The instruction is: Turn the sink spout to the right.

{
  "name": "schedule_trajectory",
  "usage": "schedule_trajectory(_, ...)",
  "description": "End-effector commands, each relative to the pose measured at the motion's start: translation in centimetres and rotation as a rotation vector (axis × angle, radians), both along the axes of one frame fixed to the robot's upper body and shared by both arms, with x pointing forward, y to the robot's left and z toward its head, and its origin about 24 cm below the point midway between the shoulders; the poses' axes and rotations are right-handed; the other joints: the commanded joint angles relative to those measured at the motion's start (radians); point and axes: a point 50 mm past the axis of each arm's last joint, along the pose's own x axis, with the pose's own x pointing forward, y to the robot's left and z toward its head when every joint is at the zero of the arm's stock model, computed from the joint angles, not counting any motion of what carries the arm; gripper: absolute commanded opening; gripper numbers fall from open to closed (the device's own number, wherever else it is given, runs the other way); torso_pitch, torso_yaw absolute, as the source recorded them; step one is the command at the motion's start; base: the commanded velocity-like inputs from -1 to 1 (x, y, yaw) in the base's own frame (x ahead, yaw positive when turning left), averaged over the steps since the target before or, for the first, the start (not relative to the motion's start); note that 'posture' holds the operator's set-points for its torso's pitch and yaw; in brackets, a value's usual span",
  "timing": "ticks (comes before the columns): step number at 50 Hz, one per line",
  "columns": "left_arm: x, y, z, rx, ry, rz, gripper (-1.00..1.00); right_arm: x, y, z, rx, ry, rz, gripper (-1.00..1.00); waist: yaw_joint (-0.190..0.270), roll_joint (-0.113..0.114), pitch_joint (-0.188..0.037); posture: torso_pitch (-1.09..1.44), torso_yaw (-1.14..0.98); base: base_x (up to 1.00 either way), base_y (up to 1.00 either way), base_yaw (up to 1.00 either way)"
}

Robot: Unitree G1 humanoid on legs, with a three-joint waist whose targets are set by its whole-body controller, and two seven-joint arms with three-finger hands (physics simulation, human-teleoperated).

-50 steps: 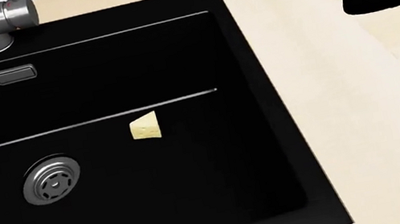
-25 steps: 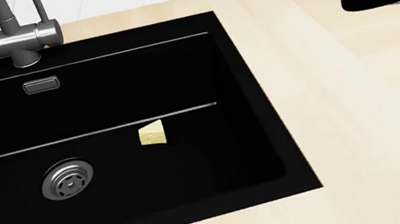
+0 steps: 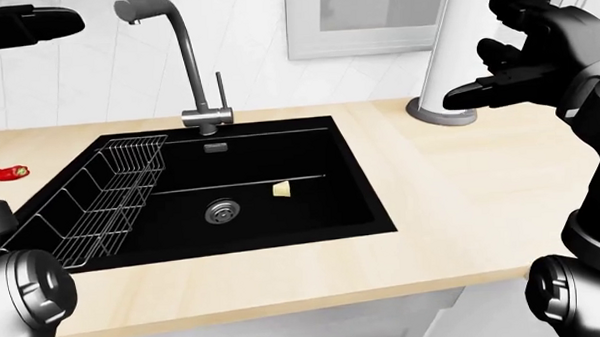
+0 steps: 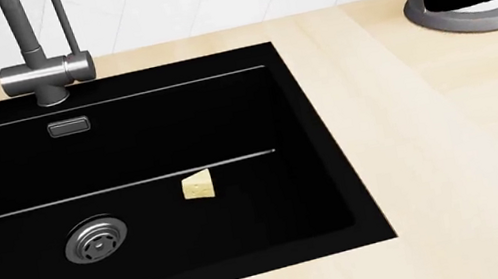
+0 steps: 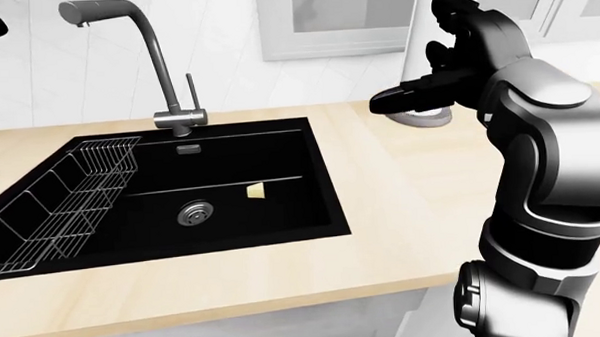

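Note:
A tall grey faucet stands at the top edge of the black sink, its base with a thin lever beside it. The curved spout points to the left in the left-eye view. My right hand is open and raised over the counter, well right of the faucet, in front of a white cylinder. My left hand is at the top left, partly cut off, fingers stretched toward the spout's end and apart from it. Neither hand touches the faucet.
A cheese wedge and a drain lie in the sink. A wire rack fills its left side. A white cylinder on a grey base stands on the wooden counter at right. A red pepper lies at left.
The head camera has tilted up: sink, cheese and drain slid down the picture and more of the faucet and wall shows. My right hand stays at the top right.

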Motion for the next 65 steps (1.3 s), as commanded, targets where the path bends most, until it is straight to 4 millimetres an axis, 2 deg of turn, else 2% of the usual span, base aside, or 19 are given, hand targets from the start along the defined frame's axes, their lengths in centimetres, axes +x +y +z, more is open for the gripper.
schedule_trajectory(1,-0.7,-0.4,1.9,0.032,-0.085,-0.006,1.0,-0.5,0.0,1.6,-0.016,-0.081,-0.005,1.0,0.001,0.004,-0.022,-0.39,0.0,0.0,0.0,0.0)
schedule_trajectory(7,-0.2,-1.2,1.4,0.053,-0.088,-0.018,1.0,-0.6,0.0,1.6,-0.015,-0.084,-0.004,1.0,0.004,0.004,-0.07,-0.43,0.0,0.0,0.0,0.0)
schedule_trajectory(10,2.2,-3.1,0.1,0.088,-0.068,-0.051,1.0,-0.6,0.1,1.7,-0.017,-0.085,-0.004,1.0,0.007,0.001,-0.085,-0.43,0.0,0.0,0.0,0.0)
schedule_trajectory(16,4.7,-4.1,-0.4,0.107,-0.074,-0.038,1.0,-0.6,0.0,1.6,-0.013,-0.086,-0.002,1.0,0.017,-0.009,-0.107,-0.43,0.0,0.0,0.0,0.0)
schedule_trajectory(20,5.7,-4.5,-1.0,0.102,-0.063,-0.041,1.0,-0.7,0.0,1.6,-0.013,-0.086,-0.003,1.0,0.013,-0.013,-0.112,-0.43,0.0,0.0,0.0,0.0)
schedule_trajectory(31,6.6,-4.0,-2.4,0.083,-0.027,-0.006,1.0,-0.7,0.0,1.6,-0.013,-0.086,-0.003,1.0,0.004,-0.014,-0.12,-0.43,0.0,0.0,0.0,0.0)
schedule_trajectory(38,7.4,-4.1,-5.0,0.067,0.028,0.014,1.0,-0.8,-0.1,1.7,-0.013,-0.088,-0.004,1.0,0.001,-0.017,-0.123,-0.43,0.0,0.0,0.0,0.0)
schedule_trajectory(43,8.0,-5.6,-6.0,0.082,0.046,-0.005,1.0,-0.7,-0.1,1.6,-0.011,-0.087,-0.004,1.0,-0.001,-0.02,-0.123,-0.43,0.0,0.0,0.0,0.0)
schedule_trajectory(50,8.7,-8.4,-5.1,0.1,0.023,-0.074,1.0,-1.0,-0.3,1.5,-0.008,-0.089,-0.006,1.0,-0.003,-0.028,-0.118,-0.43,0.0,0.0,0.0,0.0)
schedule_trajectory(59,8.9,-10.5,-3.9,0.118,-0.003,-0.13,1.0,-1.2,-0.4,1.7,-0.008,-0.092,-0.008,1.0,-0.006,-0.027,-0.113,-0.43,0.0,0.0,0.0,0.0)
schedule_trajectory(65,9.3,-12.8,-4.0,0.123,-0.005,-0.181,1.0,-1.4,-0.4,1.8,-0.01,-0.093,-0.01,1.0,-0.005,-0.03,-0.112,-0.43,0.0,0.0,0.0,0.0)
